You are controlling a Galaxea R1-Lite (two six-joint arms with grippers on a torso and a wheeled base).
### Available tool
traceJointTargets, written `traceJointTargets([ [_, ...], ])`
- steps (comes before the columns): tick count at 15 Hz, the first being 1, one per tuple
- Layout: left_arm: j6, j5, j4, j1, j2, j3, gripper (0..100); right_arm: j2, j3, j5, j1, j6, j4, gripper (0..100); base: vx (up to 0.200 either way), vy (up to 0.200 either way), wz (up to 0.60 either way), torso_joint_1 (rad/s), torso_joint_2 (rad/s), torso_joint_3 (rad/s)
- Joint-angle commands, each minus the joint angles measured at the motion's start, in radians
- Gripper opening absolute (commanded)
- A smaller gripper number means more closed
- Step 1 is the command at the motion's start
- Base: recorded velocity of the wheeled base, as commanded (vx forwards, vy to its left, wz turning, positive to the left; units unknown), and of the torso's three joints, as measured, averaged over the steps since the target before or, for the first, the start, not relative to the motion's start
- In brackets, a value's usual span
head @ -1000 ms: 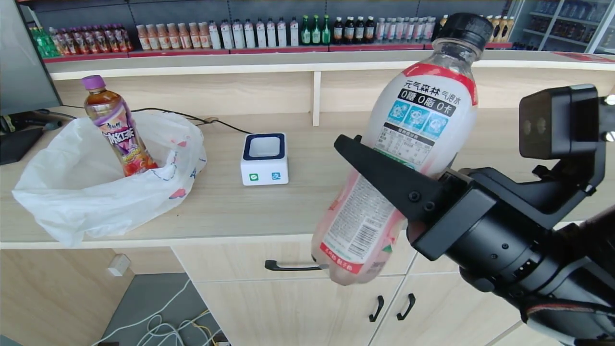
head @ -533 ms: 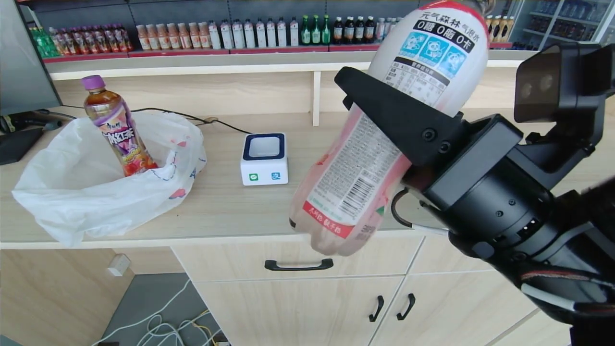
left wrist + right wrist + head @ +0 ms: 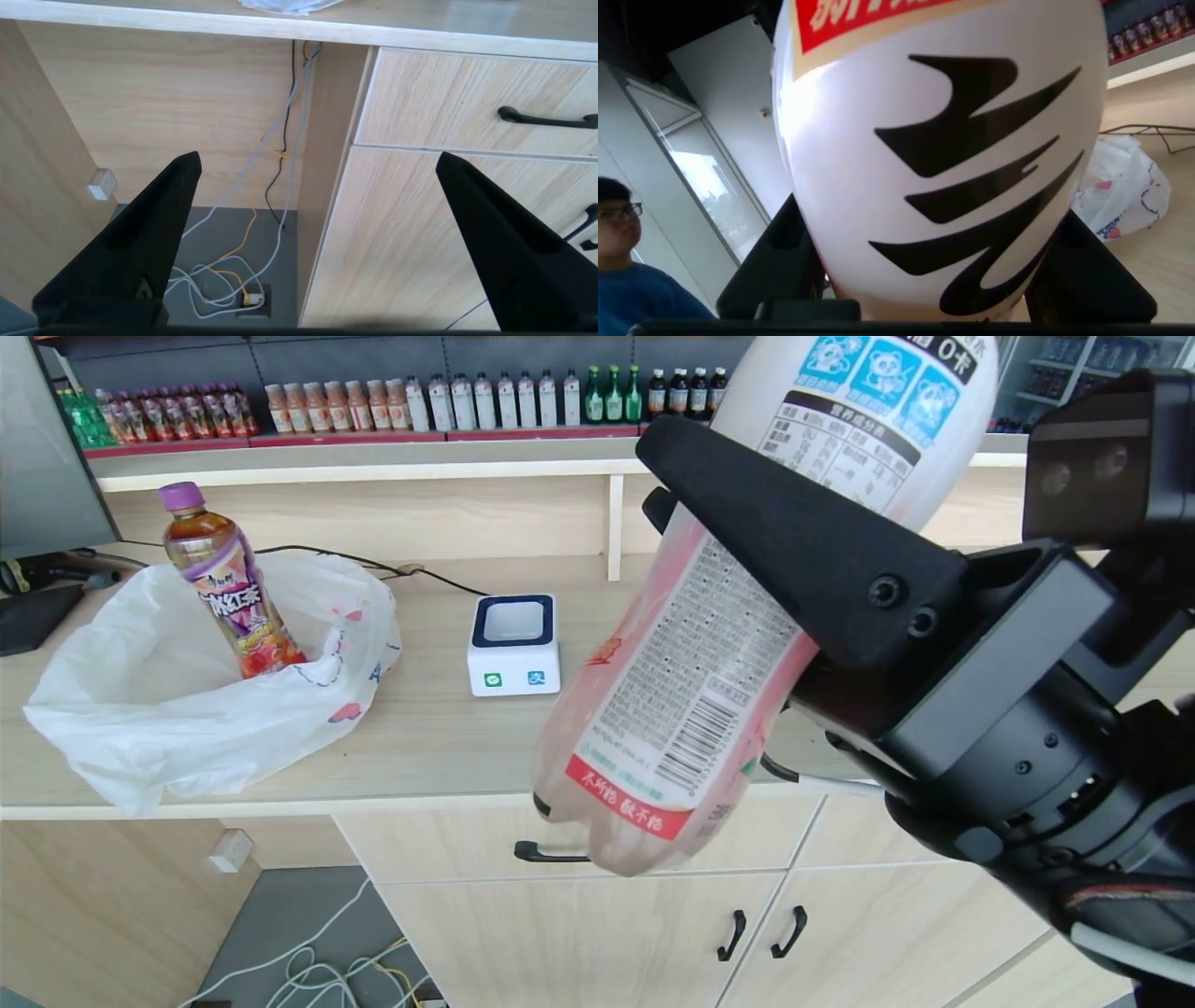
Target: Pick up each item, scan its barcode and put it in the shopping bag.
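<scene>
- Pink soda bottle (image 3: 672,709) hangs in the air close to the head camera, on the right. It is tilted, base low over the counter's front edge and neck rising out of the top of the view. Its barcode panel faces the camera, and it sits right of the scanner and well apart from the bag. In the right wrist view its pale body (image 3: 952,168) shows between the fingers.
- Right gripper (image 3: 653,474) is clamped across the bottle's middle, with one black finger lying over the label.
- Wooden counter (image 3: 448,737) carries the bag and the scanner, with cupboard doors and a drawer below it.
- White shopping bag (image 3: 168,709) lies open and slumped at the counter's left end.
- Left gripper (image 3: 318,159) hangs low in front of the cabinet front (image 3: 448,215), below the counter edge. Its fingers are spread wide and grasp nothing.
- Tea bottle (image 3: 229,583) with a purple cap stands inside the bag, leaning slightly.
- Scanner (image 3: 514,644), a small white box with a dark-rimmed window on top, sits mid-counter, just right of the bag.
</scene>
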Motion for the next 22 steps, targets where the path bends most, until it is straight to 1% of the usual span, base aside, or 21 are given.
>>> traceJointTargets([
  [1, 0.0, 0.0, 0.0, 0.0, 0.0, 0.0, 100, -0.001, -0.002, 0.003, 0.002, 0.0, 0.001, 0, 0.0, 0.0, 0.0, 0.0, 0.0, 0.0],
  [14, 0.0, 0.0, 0.0, 0.0, 0.0, 0.0, 100, -0.01, 0.016, 0.001, 0.008, -0.003, -0.003, 0, 0.0, 0.0, 0.0, 0.0, 0.0, 0.0],
  [17, 0.0, 0.0, 0.0, 0.0, 0.0, 0.0, 100, -0.03, 0.064, 0.0, 0.01, -0.033, -0.006, 0, 0.0, 0.0, 0.0, 0.0, 0.0, 0.0],
  [20, 0.0, 0.0, 0.0, 0.0, 0.0, 0.0, 100, -0.039, 0.071, -0.004, 0.008, -0.054, -0.006, 0, 0.0, 0.0, 0.0, 0.0, 0.0, 0.0],
  [22, 0.0, 0.0, 0.0, 0.0, 0.0, 0.0, 100, -0.039, 0.078, -0.01, 0.01, -0.097, -0.004, 0, 0.0, 0.0, 0.0, 0.0, 0.0, 0.0],
])
